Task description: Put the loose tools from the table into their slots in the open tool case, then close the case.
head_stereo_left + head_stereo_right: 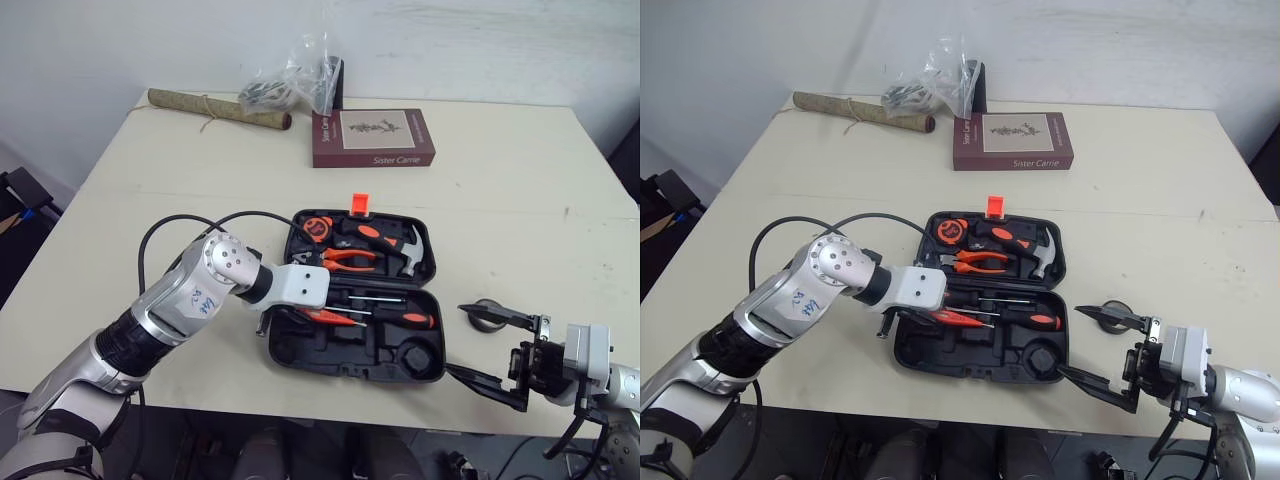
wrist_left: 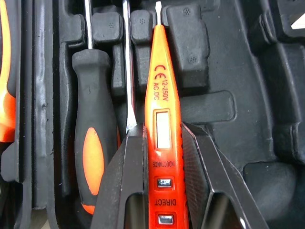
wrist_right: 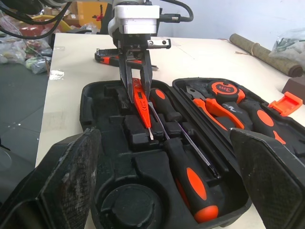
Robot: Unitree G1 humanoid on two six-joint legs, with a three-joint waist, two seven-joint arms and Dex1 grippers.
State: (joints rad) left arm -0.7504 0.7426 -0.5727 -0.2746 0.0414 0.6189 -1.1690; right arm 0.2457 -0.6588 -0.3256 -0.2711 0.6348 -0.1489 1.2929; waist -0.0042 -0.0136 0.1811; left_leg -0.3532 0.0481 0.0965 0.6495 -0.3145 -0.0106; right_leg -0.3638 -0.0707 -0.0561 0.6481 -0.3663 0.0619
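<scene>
The orange tester screwdriver, printed 12-250V AC DC, is clamped by its rear half between the two fingers of the left pincer. It hangs low over the near half of the open tool case, its metal tip pointing along the moulded slots; I cannot tell whether it touches the tray. Just beside it in the case lie two screwdrivers with black and orange handles, one close alongside the tester and the other with its handle toward the robot's right. The far half of the case holds orange-handled pliers, a tape measure and a hammer, with an orange latch standing up at the far edge. A black and orange tool lies on the counter beside the case, behind the left pincer. The right pincer hovers near the case's right side, spread wide and holding nothing. Farther back on the counter are a maroon book, a brown roll and a clear plastic bag.
</scene>
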